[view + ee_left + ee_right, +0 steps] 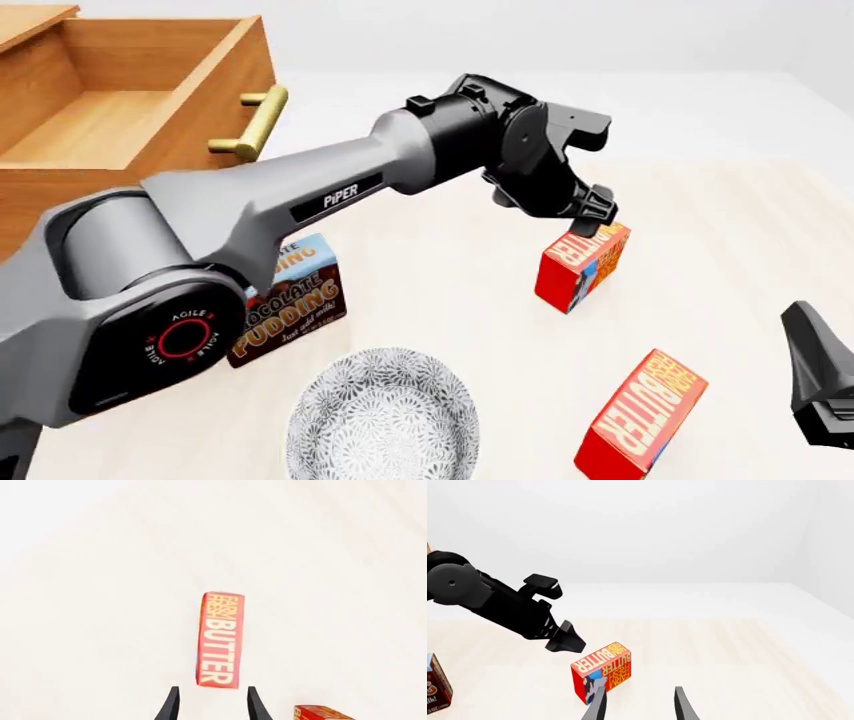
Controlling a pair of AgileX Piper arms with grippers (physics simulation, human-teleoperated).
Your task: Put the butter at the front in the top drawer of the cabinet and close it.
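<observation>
On the butter (220, 639): "FARM FRESH BUTTER".

The pale table (441, 290) bears butter (583, 266), another carton (641, 412), pudding box (287, 300), seemingly a bowl (383, 415).

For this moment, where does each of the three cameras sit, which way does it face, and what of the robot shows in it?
Front view: fixed above and behind the arms, looking forward and down at the table; shows the left arm, left gripper and part of the right arm.
Left wrist view: behind the left gripper, looking down onto the butter.
Right wrist view: behind the right gripper, looking across the table; the left arm passes through.
Shared: all three show the butter; the front and right wrist views show the chocolate pudding box.
</observation>
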